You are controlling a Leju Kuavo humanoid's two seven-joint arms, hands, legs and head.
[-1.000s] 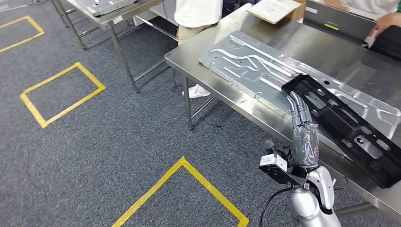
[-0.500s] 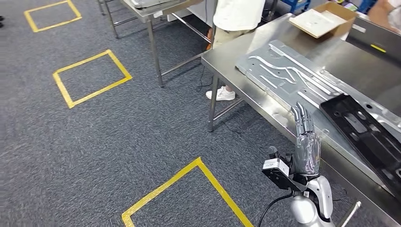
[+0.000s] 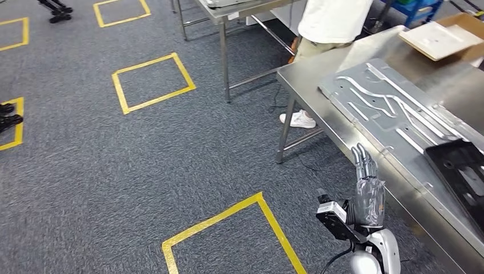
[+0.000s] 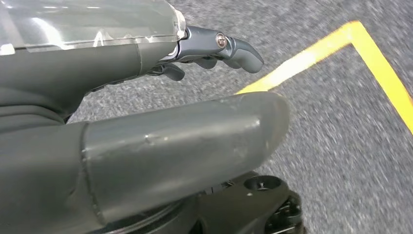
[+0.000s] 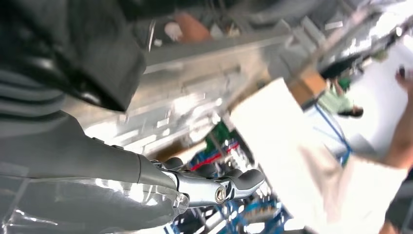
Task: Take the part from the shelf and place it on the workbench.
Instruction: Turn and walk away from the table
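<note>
The right hand (image 3: 368,188) is raised beside the bench (image 3: 342,137) edge, fingers straight and slightly apart, holding nothing. The left hand (image 4: 146,131) hangs over the carpet, fingers apart, empty. The black part (image 3: 465,177) lies on the bench, partly over a silver stamped panel (image 3: 394,108). Hazard: the raised fingers may strike the bench edge if the body turns. A person (image 3: 334,23) stands at the far end; arm swing there risks contact.
</note>
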